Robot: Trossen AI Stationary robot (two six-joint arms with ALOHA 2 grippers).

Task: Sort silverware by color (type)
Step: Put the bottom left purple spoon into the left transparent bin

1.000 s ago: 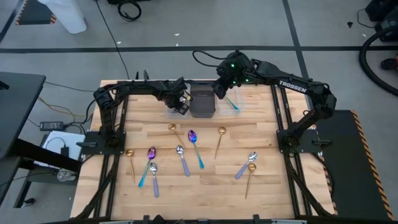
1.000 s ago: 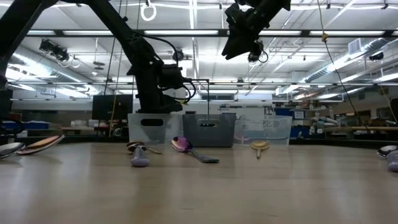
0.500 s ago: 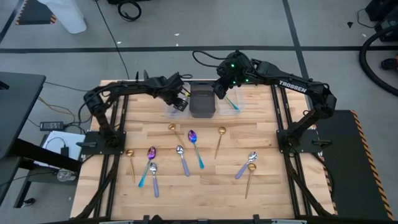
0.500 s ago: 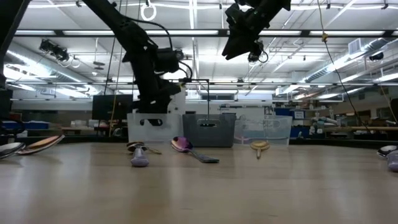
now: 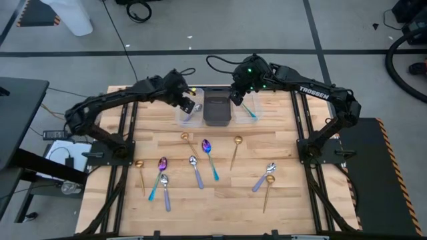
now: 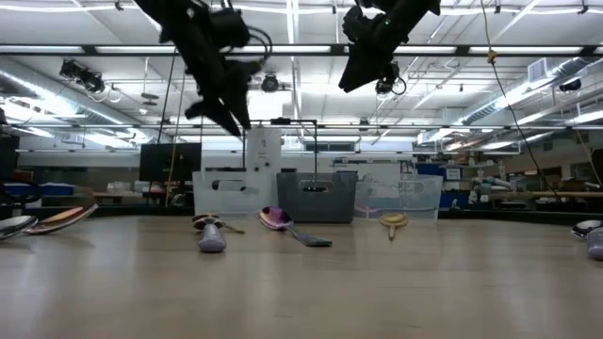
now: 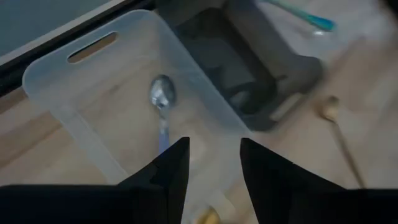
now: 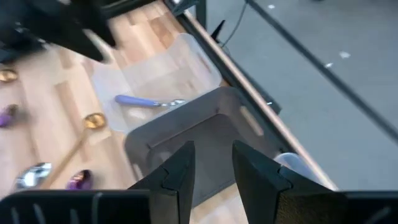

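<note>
Hovering, left gripper (image 5: 190,105): hanging above the clear bin (image 5: 181,117) near the worktop's far edge, fingers (image 7: 171,169) spread a little, gripping nothing.
Hovering, right gripper (image 5: 235,97): hanging over the far edge between the dark bin (image 5: 217,108) and the second clear bin (image 5: 257,109), fingers (image 8: 180,165) parted narrowly, gripping nothing.
Lying in left clear bin: lavender-handled silver spoon (image 7: 161,107), showing through the translucent floor in the left wrist view; same spoon (image 8: 149,101) showing in the right wrist view, flat on the bin floor.
Lying in right clear bin: teal-handled spoon (image 5: 248,108), slanting across the bin.
Resting mid-worktop: all-gold spoon (image 5: 187,141), purple-bowled teal spoon (image 5: 209,156), second gold spoon (image 5: 235,149), lavender-handled spoon (image 5: 195,169), all near one another in front of the bins.
Resting toward left edge: gold spoon (image 5: 141,173), purple-bowled teal spoon (image 5: 159,175), lavender-handled spoon (image 5: 165,189), the last two just beside each other.
Resting toward right edge: lavender-handled spoon (image 5: 264,175) and gold spoon (image 5: 268,189), bowls touching or nearly so.
Standing in a row at far edge: the three bins, dark one (image 6: 317,196) in the middle in the low view.
</note>
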